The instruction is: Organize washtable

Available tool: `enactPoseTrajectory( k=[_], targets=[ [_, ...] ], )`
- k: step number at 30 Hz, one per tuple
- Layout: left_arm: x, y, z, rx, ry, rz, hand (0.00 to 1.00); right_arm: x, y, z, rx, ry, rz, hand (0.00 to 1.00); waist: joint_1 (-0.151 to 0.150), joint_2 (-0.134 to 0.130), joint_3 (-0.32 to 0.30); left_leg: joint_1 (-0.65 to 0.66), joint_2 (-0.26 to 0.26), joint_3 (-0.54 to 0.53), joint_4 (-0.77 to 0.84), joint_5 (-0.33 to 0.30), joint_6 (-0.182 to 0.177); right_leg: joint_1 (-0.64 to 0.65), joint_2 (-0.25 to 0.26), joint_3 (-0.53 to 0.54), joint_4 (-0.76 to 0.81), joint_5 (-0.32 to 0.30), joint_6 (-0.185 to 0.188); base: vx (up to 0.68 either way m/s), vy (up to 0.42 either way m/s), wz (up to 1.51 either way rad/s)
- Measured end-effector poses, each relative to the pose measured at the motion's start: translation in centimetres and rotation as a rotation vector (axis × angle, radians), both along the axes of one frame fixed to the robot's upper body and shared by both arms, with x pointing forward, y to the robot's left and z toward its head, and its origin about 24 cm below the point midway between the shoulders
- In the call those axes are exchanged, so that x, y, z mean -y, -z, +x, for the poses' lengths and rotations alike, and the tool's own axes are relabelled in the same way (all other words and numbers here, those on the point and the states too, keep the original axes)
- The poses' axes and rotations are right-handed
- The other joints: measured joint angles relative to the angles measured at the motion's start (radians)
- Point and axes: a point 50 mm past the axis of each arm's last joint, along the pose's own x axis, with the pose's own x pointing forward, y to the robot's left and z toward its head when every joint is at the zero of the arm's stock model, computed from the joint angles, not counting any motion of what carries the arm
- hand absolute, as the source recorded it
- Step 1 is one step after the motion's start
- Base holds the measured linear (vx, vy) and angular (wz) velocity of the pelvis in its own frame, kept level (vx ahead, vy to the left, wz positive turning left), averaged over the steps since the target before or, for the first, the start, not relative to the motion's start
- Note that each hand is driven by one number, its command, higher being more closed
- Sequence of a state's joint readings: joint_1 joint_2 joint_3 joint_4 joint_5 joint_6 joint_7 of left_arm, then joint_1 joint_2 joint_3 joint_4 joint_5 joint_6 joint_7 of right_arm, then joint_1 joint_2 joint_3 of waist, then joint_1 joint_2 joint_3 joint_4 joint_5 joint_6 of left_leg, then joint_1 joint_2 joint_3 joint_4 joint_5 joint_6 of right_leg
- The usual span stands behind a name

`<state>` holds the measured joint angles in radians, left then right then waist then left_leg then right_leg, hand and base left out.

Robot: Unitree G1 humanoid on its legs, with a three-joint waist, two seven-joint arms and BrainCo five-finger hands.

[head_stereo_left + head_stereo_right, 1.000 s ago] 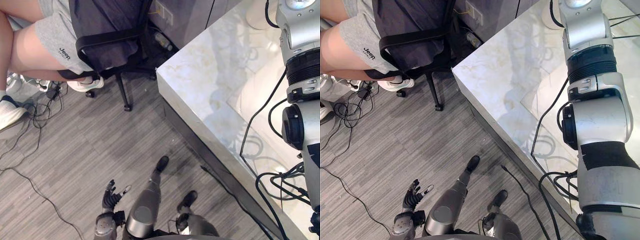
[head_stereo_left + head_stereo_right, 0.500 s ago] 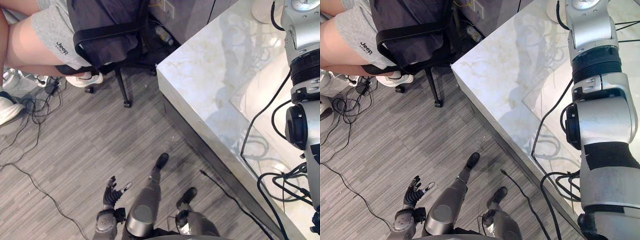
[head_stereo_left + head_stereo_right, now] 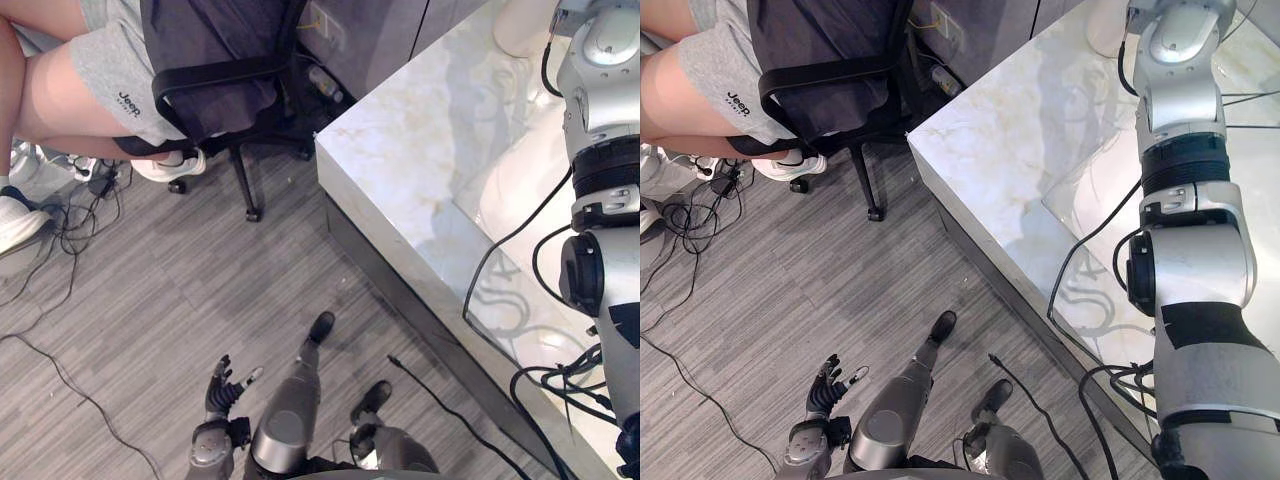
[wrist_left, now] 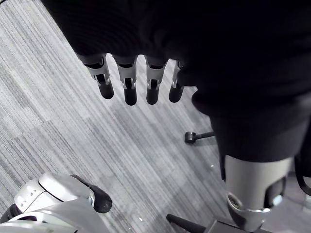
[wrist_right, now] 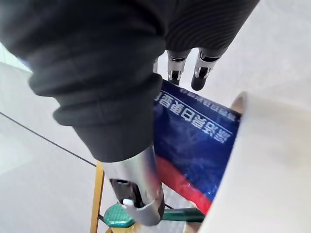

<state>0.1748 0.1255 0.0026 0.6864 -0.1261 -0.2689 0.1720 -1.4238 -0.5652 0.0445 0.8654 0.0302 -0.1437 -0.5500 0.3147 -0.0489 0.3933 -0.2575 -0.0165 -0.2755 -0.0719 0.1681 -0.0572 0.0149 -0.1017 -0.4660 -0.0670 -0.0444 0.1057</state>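
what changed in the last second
The right arm slid slightly back toward the robot over the washtable; the right hand is at a blue-and-red pack. The left hand still hangs open above the floor; person and chair unchanged.

Bright, even indoor light fell from above across both eye views. The pale marble counter (image 3: 400, 140) was the brightest area, its glossy top carrying soft grey reflections and a mild sheen, no hard glare. The grey floor (image 3: 150, 300) was evenly lit, with a soft shadow under the black chair (image 3: 215, 90). In its wrist view the left hand (image 4: 127, 82) read almost black against the lit floor. The blue packet (image 5: 194, 131) sat in shade beside a washed-out white object (image 5: 272, 170)
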Motion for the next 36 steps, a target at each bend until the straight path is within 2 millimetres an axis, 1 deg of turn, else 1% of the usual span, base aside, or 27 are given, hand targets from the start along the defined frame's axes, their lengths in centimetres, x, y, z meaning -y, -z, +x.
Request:
enactPoseTrajectory(
  k=[2, 4, 6, 11, 13, 14, 16, 18, 21, 24, 25, 28, 30, 31, 33, 34, 36],
  targets=[
    [0.0, 0.0, 0.0, -0.002, 0.007, -0.004, 0.00, -0.2, -0.1, -0.3, 0.021, -0.007, -0.008, 0.00, -0.001, 0.000, -0.001, 0.005, 0.000, 0.001, -0.001, 0.000, 0.000, 0.005, 0.000, 0.001, 0.000, 0.000, 0.000, -0.01, 0.019, -0.01],
    [0.0, 0.2, -0.2, -0.012, 0.013, -0.009, 0.00, -0.4, 0.3, -0.1, 0.017, -0.005, 0.000, 0.00, -0.002, 0.000, -0.004, 0.020, 0.000, 0.001, -0.006, 0.001, 0.000, 0.017, -0.001, 0.001, -0.001, 0.000, 0.000, -0.01, 0.017, 0.00],
    [0.0, 0.6, -0.6, -0.037, 0.017, -0.010, 0.00, -0.4, 1.1, 0.2, -0.005, -0.007, 0.001, 0.00, -0.002, -0.002, -0.045, 0.022, 0.001, 0.002, -0.021, 0.010, 0.000, 0.014, -0.001, 0.001, -0.004, 0.000, 0.000, -0.01, 0.015, 0.01],
    [0.1, 0.8, -0.8, -0.052, 0.016, -0.020, 0.00, -1.2, 1.5, 0.3, -0.002, -0.035, -0.003, 0.00, -0.009, -0.005, -0.084, 0.032, 0.002, 0.003, -0.021, 0.010, 0.000, 0.016, -0.001, 0.005, -0.002, 0.000, 0.000, -0.03, 0.031, -0.02],
    [0.1, 0.9, -0.9, -0.058, 0.016, -0.020, 0.00, -1.5, 1.2, 0.1, 0.015, -0.045, -0.010, 0.00, -0.012, -0.007, -0.091, 0.034, 0.004, 0.005, -0.021, 0.010, 0.000, 0.017, 0.000, 0.006, -0.001, 0.000, 0.000, -0.04, 0.025, -0.03],
    [-0.1, 1.0, -1.1, -0.068, 0.015, -0.016, 0.00, -1.9, 0.9, -0.1, 0.038, -0.059, -0.014, 0.00, -0.020, -0.012, -0.097, 0.035, 0.005, 0.005, -0.021, 0.010, 0.000, 0.017, 0.000, 0.007, 0.000, 0.000, 0.000, -0.04, 0.025, -0.02],
    [-0.3, 1.0, -1.2, -0.075, 0.015, -0.010, 0.00, -2.3, 0.7, -0.3, 0.052, -0.073, -0.017, 0.00, -0.027, -0.019, -0.102, 0.036, 0.006, 0.006, -0.022, 0.010, 0.000, 0.017, 0.002, 0.008, 0.001, 0.000, 0.000, -0.03, 0.023, -0.03],
    [-0.4, 1.0, -1.3, -0.078, 0.016, -0.007, 0.00, -2.6, 0.2, -0.6, 0.080, -0.083, -0.022, 0.00, -0.028, -0.026, -0.107, 0.040, 0.008, 0.011, -0.022, 0.010, 0.000, 0.019, 0.002, 0.012, 0.001, 0.000, 0.000, -0.02, 0.025, -0.05],
    [-0.4, 1.1, -1.3, -0.081, 0.016, -0.006, 0.00, -2.9, -0.3, -1.2, 0.117, -0.095, -0.030, 0.00, -0.029, -0.028, -0.111, 0.043, 0.009, 0.011, -0.022, 0.010, 0.000, 0.025, 0.003, 0.010, 0.000, 0.000, -0.001, 0.00, 0.006, 0.01],
    [-0.5, 1.1, -1.4, -0.089, 0.015, -0.006, 0.00, -3.4, -1.5, -2.4, 0.203, -0.107, -0.036, 0.00, -0.034, -0.029, -0.113, 0.050, 0.008, 0.007, -0.022, 0.010, 0.000, 0.034, 0.005, 0.006, -0.003, 0.000, -0.001, -0.02, 0.017, 0.05],
    [-0.5, 1.2, -1.5, -0.094, 0.013, -0.006, 0.00, -3.5, -2.0, -3.0, 0.238, -0.111, -0.043, 0.00, -0.041, -0.031, -0.119, 0.050, 0.008, 0.006, -0.022, 0.010, 0.000, 0.035, 0.005, 0.004, -0.004, 0.000, -0.001, -0.01, 0.012, 0.04],
    [-0.8, 1.4, -2.3, -0.113, -0.005, -0.003, 0.00, -3.8, -2.9, -4.3, 0.314, -0.121, -0.060, 0.00, -0.066, -0.049, -0.148, 0.050, 0.007, 0.006, -0.022, 0.010, 0.000, 0.036, 0.005, 0.004, -0.007, 0.000, 0.000, 0.00, 0.000, 0.00],
    [-1.1, 1.5, -2.8, -0.127, -0.011, 0.001, 0.00, -3.2, -3.7, -6.1, 0.392, -0.092, -0.120, 0.00, -0.086, -0.064, -0.164, 0.061, 0.007, 0.008, -0.022, 0.009, 0.000, 0.045, 0.005, 0.005, -0.007, 0.000, 0.000, 0.00, 0.000, 0.00],
    [-1.1, 1.6, -2.9, -0.130, -0.015, 0.001, 0.00, -3.0, -3.7, -6.5, 0.407, -0.081, -0.139, 0.00, -0.089, -0.067, -0.168, 0.064, 0.007, 0.010, -0.022, 0.009, 0.000, 0.048, 0.004, 0.007, -0.007, 0.000, 0.000, -0.04, 0.026, -0.05],
    [-1.4, 1.8, -3.6, -0.153, -0.034, 0.003, 0.00, -2.1, -3.1, -8.0, 0.460, -0.052, -0.195, 0.00, -0.113, -0.076, -0.195, 0.073, 0.009, 0.024, -0.023, 0.009, -0.001, 0.052, 0.003, 0.014, -0.004, 0.000, 0.000, -0.05, 0.028, -0.10],
    [-1.5, 1.9, -3.8, -0.159, -0.038, 0.004, 0.00, -1.7, -2.9, -8.5, 0.474, -0.045, -0.203, 0.00, -0.117, -0.079, -0.203, 0.075, 0.011, 0.030, -0.023, 0.008, -0.001, 0.052, 0.003, 0.020, -0.004, 0.000, 0.000, -0.06, 0.028, -0.20],
    [-1.9, 2.1, -4.5, -0.181, -0.061, 0.004, 0.00, -0.4, -2.0, -9.5, 0.495, -0.012, -0.218, 0.00, -0.139, -0.086, -0.224, 0.083, 0.013, 0.040, -0.023, 0.007, 0.000, 0.051, 0.001, 0.032, -0.003, 0.000, -0.001, -0.06, 0.024, -0.19]
  ],
)
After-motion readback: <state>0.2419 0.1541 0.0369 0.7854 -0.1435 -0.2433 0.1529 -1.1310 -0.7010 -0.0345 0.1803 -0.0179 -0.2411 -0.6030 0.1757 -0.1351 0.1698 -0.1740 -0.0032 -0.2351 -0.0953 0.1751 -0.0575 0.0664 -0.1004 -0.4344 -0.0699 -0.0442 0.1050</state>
